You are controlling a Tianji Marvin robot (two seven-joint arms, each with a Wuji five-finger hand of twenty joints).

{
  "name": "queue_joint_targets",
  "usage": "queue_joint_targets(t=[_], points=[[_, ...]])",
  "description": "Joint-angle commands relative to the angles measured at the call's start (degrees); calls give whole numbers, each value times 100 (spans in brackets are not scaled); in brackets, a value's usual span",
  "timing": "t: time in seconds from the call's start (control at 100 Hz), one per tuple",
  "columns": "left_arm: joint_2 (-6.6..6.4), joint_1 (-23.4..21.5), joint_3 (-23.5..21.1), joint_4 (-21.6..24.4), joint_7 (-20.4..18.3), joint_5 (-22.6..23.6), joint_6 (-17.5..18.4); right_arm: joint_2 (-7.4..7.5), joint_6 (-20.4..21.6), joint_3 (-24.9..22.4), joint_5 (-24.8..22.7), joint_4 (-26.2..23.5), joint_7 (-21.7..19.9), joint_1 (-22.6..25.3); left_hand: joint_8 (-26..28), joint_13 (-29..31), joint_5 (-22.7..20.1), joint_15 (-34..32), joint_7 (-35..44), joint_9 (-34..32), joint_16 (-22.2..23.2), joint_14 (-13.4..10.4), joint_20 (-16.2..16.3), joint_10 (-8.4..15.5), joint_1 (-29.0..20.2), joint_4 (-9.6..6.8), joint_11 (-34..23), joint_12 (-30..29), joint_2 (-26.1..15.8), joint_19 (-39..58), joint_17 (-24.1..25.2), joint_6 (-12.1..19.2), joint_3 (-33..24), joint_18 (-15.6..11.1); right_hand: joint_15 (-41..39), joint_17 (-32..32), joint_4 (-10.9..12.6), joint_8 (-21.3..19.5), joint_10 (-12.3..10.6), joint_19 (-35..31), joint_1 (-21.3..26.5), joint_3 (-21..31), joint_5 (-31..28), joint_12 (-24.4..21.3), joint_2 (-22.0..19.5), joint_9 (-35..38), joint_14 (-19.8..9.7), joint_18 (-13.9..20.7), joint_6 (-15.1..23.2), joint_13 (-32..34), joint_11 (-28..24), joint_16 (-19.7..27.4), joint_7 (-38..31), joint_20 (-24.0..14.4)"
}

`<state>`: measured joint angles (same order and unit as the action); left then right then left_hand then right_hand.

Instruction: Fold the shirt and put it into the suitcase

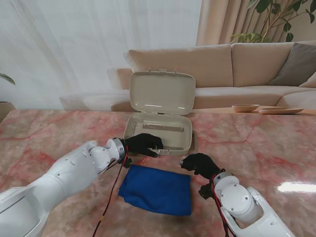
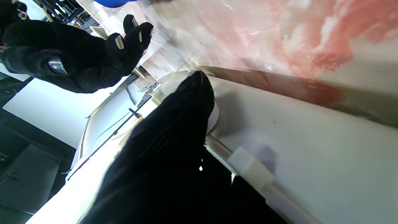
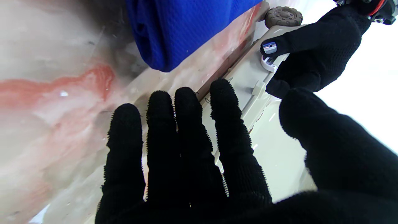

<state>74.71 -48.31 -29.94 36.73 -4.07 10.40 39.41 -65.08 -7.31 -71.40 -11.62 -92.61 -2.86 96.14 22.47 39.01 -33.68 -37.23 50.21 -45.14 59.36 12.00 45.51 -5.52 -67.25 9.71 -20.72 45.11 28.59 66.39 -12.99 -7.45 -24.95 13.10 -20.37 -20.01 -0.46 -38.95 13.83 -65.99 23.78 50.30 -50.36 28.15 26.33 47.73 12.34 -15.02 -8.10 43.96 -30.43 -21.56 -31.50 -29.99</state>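
The blue shirt lies folded into a rectangle on the pink marble table, just nearer to me than the beige suitcase. The suitcase stands open with its lid upright. My left hand, in a black glove, curls over the case's near rim; the right wrist view shows its fingertip on a white latch and the other fingers over the rim, inside the case. My right hand hovers by the case's near right corner, fingers stretched out with nothing in them. The shirt's edge lies beside it.
A beige sofa runs behind the table, and wooden bowls sit at the far right edge. Red and black cables hang along both forearms. A case wheel shows at its near corner.
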Motion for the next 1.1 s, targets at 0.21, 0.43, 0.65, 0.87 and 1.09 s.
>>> queue_joint_targets(t=[0.21, 0.43, 0.65, 0.87, 1.09], points=[[-50, -74, -81, 295, -132, -112, -95, -5, -49, -18, 34, 63, -78, 50, -133, -588, 128, 303, -525, 789, -1355, 283, 50, -236, 191, -234, -602, -859, -589, -285, 300, 629, 241, 204, -47, 27, -85, -101, -24, -189, -6, -67, -187, 19, 31, 86, -29, 74, 65, 142, -63, 59, 72, 104], [-160, -130, -131, 543, -262, -154, -169, -4, -46, -15, 33, 79, -83, 34, -92, -849, 292, 576, -976, 1173, -1543, 288, 46, -336, 612, -259, -617, -1685, -700, -450, 494, 523, 352, 269, -54, 33, -84, -98, -9, -190, 19, -112, -179, 20, 3, 66, -16, 67, 51, 133, -62, 55, 85, 101], [-234, -170, -169, 722, -515, -364, -232, -4, -46, -5, 31, 88, -87, 24, 5, -1037, 393, 768, -1372, 1350, -1688, 322, 19, -436, 917, -338, -456, -1853, -945, -610, 648, 430, 551, 299, -55, 43, -75, -97, -4, -188, 44, -153, -183, 16, -9, 56, -10, 66, 43, 126, -59, 56, 97, 100], [-361, -352, -373, 1176, -647, -524, -461, -8, -34, 1, 20, 96, -69, 3, 71, -1120, 430, 870, -1527, 1424, -1776, 335, 0, -473, 979, -396, -385, -1906, -1076, -678, 709, 384, 694, 306, -57, 38, -66, -108, -27, -190, 10, -115, -196, 17, 33, 87, -20, 61, 77, 148, -65, 56, 84, 98], [-706, -914, -1013, 2398, -746, -373, -1181, 10, 18, -32, -40, -38, -90, 65, 223, -1175, 375, 876, -1709, 1442, -1880, 396, -71, -539, 488, -493, -335, -1950, -1355, -749, 764, 334, 1655, 287, -47, 38, -73, -114, -28, -189, 1, -68, -203, 15, 91, 101, -9, 61, 90, 159, -50, 56, 75, 97]])
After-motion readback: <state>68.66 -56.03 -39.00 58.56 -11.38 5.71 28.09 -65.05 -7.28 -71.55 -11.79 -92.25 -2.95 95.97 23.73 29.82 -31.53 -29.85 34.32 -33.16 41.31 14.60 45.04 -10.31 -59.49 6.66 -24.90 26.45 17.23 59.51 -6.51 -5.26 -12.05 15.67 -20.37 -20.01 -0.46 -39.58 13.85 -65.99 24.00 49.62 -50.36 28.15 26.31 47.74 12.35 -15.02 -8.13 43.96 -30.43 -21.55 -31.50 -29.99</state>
